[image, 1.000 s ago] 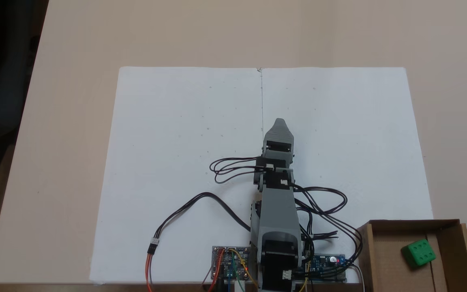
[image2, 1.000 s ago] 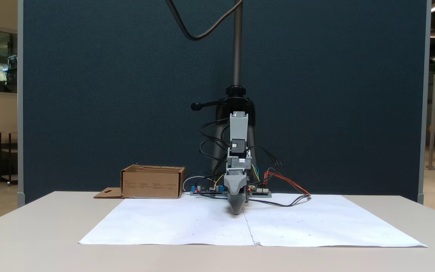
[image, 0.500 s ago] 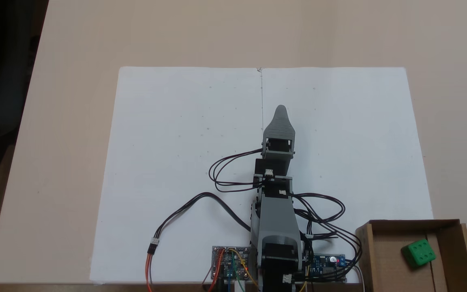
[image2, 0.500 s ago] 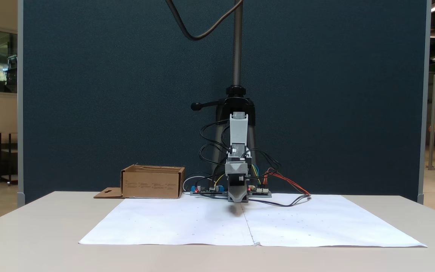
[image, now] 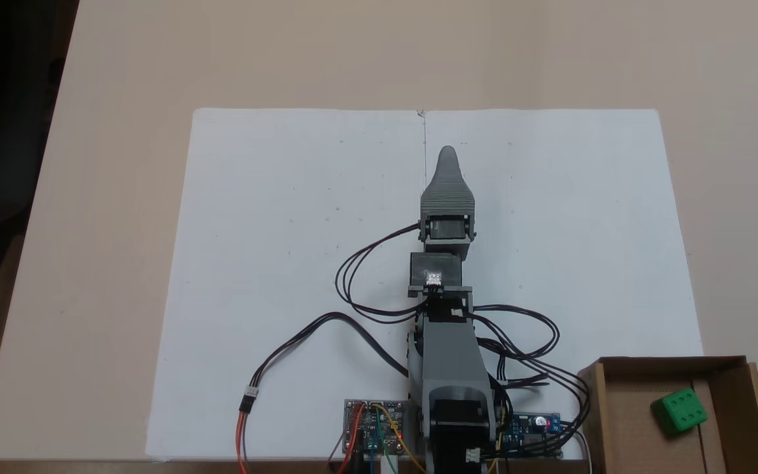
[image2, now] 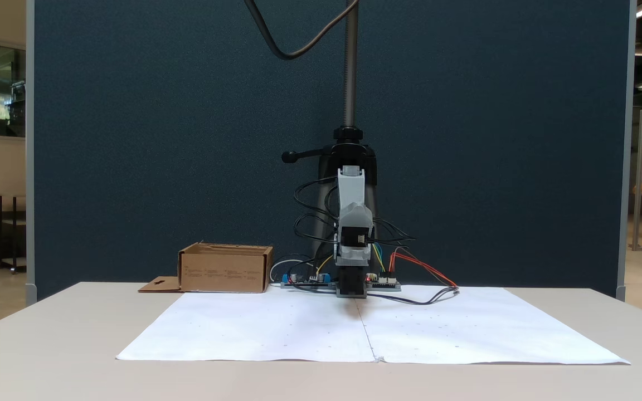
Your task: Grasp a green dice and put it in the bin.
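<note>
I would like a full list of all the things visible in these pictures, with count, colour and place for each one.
green dice: one, bright green, inside the bin, six-pip face up.
bin: one, brown cardboard, lower right corner of the top-down fixed view; left of the arm in the front fixed view.
paper sheets: two, white, side by side on the table, under the arm.
table: one, beige.
circuit boards: two, with coloured wires, at the arm's base.
partition: one, dark blue, behind the table.
camera stand: one, dark, behind the arm.
arm: one, grey, black cables, stretched over the paper.
gripper: one, grey, holding nothing visible; open or shut cannot be told.
</note>
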